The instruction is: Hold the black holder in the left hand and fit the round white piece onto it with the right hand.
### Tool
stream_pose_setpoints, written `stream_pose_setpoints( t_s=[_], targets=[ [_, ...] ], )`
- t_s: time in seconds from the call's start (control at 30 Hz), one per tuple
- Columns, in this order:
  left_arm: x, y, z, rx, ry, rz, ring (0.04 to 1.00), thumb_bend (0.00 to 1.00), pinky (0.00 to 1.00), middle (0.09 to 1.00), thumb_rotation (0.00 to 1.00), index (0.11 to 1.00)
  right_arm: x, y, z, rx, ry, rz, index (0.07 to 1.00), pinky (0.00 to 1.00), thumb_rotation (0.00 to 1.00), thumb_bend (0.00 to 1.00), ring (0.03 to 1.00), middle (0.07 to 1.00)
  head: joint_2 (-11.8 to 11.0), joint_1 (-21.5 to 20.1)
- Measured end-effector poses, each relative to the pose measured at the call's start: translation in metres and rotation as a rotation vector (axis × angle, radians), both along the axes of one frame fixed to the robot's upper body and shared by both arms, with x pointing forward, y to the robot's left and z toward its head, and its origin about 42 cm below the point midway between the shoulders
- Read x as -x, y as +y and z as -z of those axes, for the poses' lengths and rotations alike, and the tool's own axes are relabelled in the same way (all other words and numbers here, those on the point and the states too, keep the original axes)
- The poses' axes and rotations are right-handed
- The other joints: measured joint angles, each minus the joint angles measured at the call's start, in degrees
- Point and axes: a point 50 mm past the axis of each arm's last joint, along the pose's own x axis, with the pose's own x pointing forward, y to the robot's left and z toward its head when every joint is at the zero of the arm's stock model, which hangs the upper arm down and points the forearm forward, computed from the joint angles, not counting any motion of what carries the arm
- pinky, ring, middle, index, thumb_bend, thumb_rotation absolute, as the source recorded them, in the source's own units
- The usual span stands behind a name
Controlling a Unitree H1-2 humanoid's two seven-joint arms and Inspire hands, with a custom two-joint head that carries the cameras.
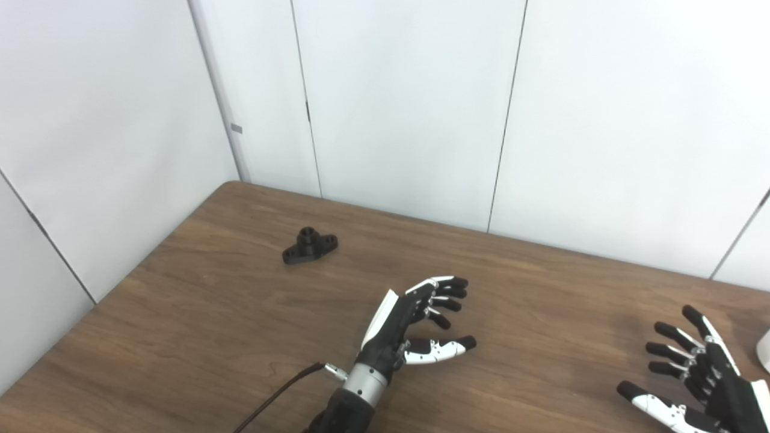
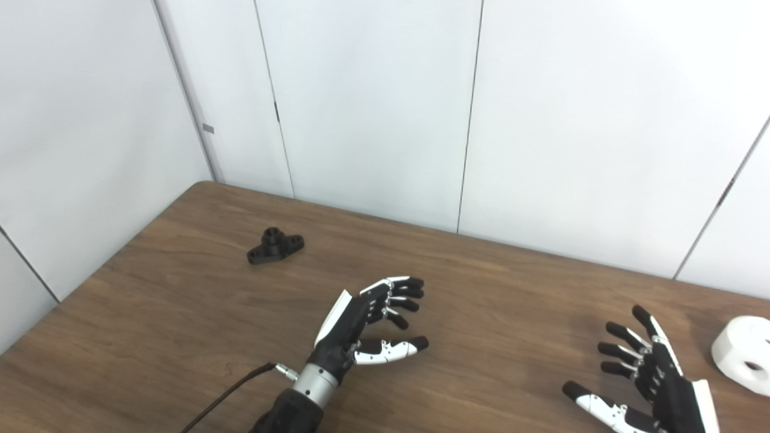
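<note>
The black holder [image 1: 309, 246] lies flat on the wooden table [image 1: 210, 337] at the far left; it also shows in the right eye view [image 2: 275, 245]. The round white piece [image 2: 743, 354], with a hole in its side, sits at the right edge of the table; only its edge [image 1: 764, 350] shows in the left eye view. My left hand [image 1: 415, 319] is open and empty near the table's middle, well to the right of and nearer than the holder. My right hand [image 2: 649, 376] is open and empty at the lower right, just left of the white piece, apart from it.
White wall panels [image 1: 397, 102] stand right behind the table's far edge and along its left side. A dark cable [image 1: 277, 397] runs from my left wrist toward the bottom edge.
</note>
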Motion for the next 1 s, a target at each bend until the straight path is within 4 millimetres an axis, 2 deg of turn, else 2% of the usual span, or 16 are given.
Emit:
stream_pose_setpoints(
  t_s=[0.1,0.2,0.37,0.5,0.67,1.0],
  targets=[
    [0.000,0.010,-0.001,-0.031,0.000,-0.001,0.690,0.65,0.58,0.731,0.00,0.712,0.000,0.002,-0.002,-0.002,0.004,-0.002,0.926,0.60,0.00,0.60,0.692,0.797,0.0,0.0],
    [0.000,0.028,-0.004,-0.087,-0.001,0.017,0.633,0.63,0.52,0.690,0.00,0.686,0.001,0.003,-0.004,-0.008,0.011,0.001,0.933,0.61,0.00,0.58,0.695,0.804,0.0,-0.3],
    [-0.001,0.060,-0.020,-0.180,-0.016,0.020,0.674,0.68,0.55,0.711,0.00,0.706,0.000,0.004,-0.005,-0.009,0.008,0.001,0.928,0.60,0.00,0.60,0.687,0.790,-0.2,-0.4],
    [-0.002,0.081,-0.036,-0.228,-0.016,0.001,0.648,0.68,0.51,0.722,0.00,0.728,-0.001,0.004,-0.006,-0.007,0.007,0.002,0.923,0.60,0.00,0.61,0.684,0.787,-0.2,-0.3],
    [-0.002,0.098,-0.053,-0.262,-0.008,-0.024,0.671,0.70,0.55,0.730,0.00,0.747,0.000,0.003,-0.006,-0.014,0.013,0.000,0.926,0.59,0.00,0.59,0.690,0.798,-0.1,0.1],
    [-0.012,0.126,-0.095,-0.363,-0.077,-0.095,0.689,0.68,0.57,0.747,0.00,0.763,0.000,0.001,-0.007,-0.007,0.012,-0.006,0.931,0.61,0.00,0.59,0.702,0.797,0.0,0.7]
  ],
)
